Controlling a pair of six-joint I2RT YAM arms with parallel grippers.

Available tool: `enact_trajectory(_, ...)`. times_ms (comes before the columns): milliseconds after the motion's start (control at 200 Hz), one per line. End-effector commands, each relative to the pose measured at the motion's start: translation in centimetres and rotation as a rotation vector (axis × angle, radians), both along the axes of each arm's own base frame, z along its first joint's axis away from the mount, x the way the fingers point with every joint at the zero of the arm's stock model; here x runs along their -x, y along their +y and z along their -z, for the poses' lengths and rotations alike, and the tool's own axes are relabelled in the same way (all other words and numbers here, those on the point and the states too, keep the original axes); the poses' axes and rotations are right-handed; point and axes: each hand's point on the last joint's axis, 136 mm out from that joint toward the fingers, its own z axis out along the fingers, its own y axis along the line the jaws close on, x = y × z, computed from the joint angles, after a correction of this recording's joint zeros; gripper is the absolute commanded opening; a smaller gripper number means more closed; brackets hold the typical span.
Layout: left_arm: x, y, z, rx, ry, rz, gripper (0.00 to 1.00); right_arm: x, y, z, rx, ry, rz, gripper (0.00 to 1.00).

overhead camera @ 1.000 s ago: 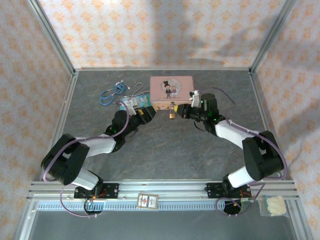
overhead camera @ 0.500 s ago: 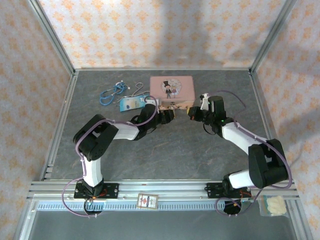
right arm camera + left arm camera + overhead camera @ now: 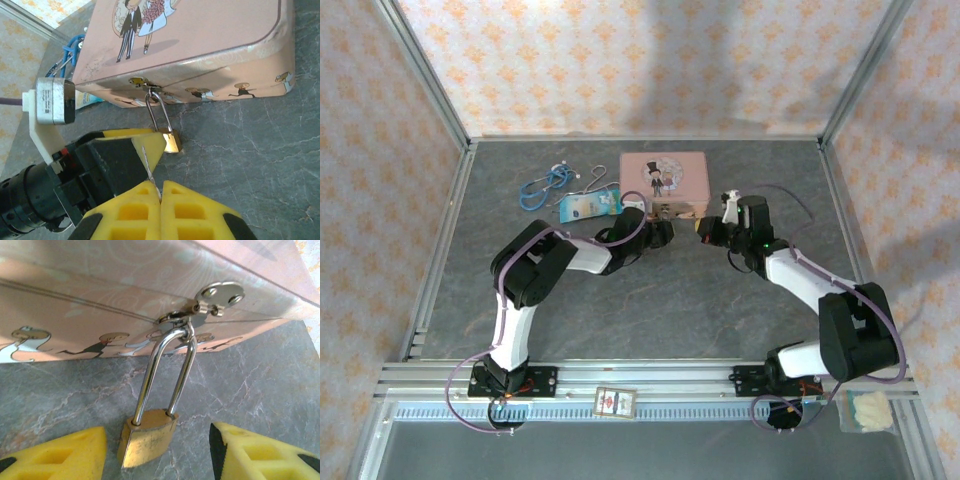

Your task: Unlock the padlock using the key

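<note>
Two pincers are facing each other at the front wall of the pink picture tin [image 3: 663,178], and this is the delicate bit. The brass padlock [image 3: 147,436] is hanging by its silver shackle [image 3: 167,372] from the hasp [image 3: 219,294] on that front wall. Its body is leaning out from the tin and resting on the grey surface [image 3: 260,385]. The left pincer [image 3: 656,232] is sitting open, with one yellow finger [image 3: 85,450] on either side of the body and neither one touching it. The right pincer [image 3: 161,194] is squeezing shut on the key [image 3: 150,172], a thin sliver poking out toward the tin.

My read: the left one is needing to clamp the body squarely and tip it up off the surface, because the keyhole is not showing and is probably facing down. Only then is the key getting a straight line in, and coming in crooked is risking a bent or dropped key.

What is standing in the way? In the right wrist view, a left finger is lying between the key tip and the padlock. Past the tin's left end, a blue cord bundle [image 3: 544,185] and a blue-white card [image 3: 586,207] are lying well apart from the action.
</note>
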Motion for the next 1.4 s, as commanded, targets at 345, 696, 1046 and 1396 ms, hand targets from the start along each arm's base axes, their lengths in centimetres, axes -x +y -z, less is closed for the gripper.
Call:
enact_trajectory(345,-0.6,-1.9,3.2,0.014,0.052,0.038,0.24,0.3,-0.4,-0.4,-0.022,-0.024,0.021,0.00)
enact_trajectory(696,-0.9,-2.2,1.4,0.177,0.057,0.027,0.02,1.5,0.2,4.0,-0.145,0.085,0.042,0.00)
enact_trajectory(1046,0.1,-1.9,-3.1,0.507,0.092,0.028,0.00,1.7,1.8,5.6,-0.318,0.162,0.008,0.00)
enact_trajectory(1396,1.1,-1.9,-6.4,0.732,0.093,0.053,0.00,1.3,3.4,5.7,-0.467,0.203,-0.087,0.00)
